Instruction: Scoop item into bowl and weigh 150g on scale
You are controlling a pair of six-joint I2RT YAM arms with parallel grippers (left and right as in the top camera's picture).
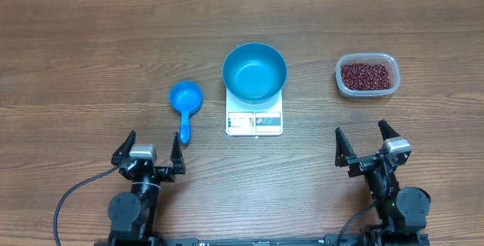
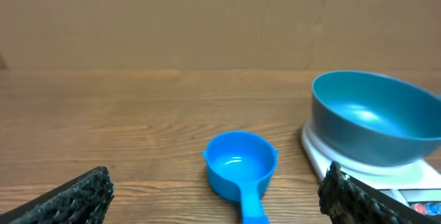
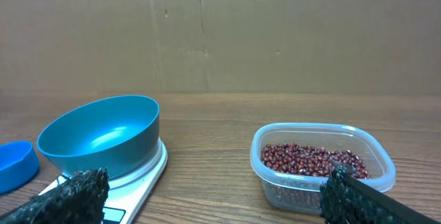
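Observation:
The bright blue bowl (image 1: 254,72) (image 2: 379,117) (image 3: 100,137) stands empty on the white scale (image 1: 254,119) (image 3: 141,182) at the table's middle. Dark red-brown beans (image 1: 367,76) (image 3: 313,160) fill a clear plastic tub (image 1: 366,75) (image 3: 322,169) at the right. A small blue scoop (image 1: 185,102) (image 2: 239,167) lies left of the scale, handle toward me. My left gripper (image 1: 150,154) (image 2: 220,200) is open near the front edge, just left of the scoop's handle. My right gripper (image 1: 370,146) (image 3: 213,196) is open at the front right, short of the tub, holding nothing.
Bare wooden tabletop (image 1: 91,57) stretches around the objects. A brown cardboard wall (image 3: 275,31) backs the table's far edge. Both arm bases sit at the near edge with cables trailing.

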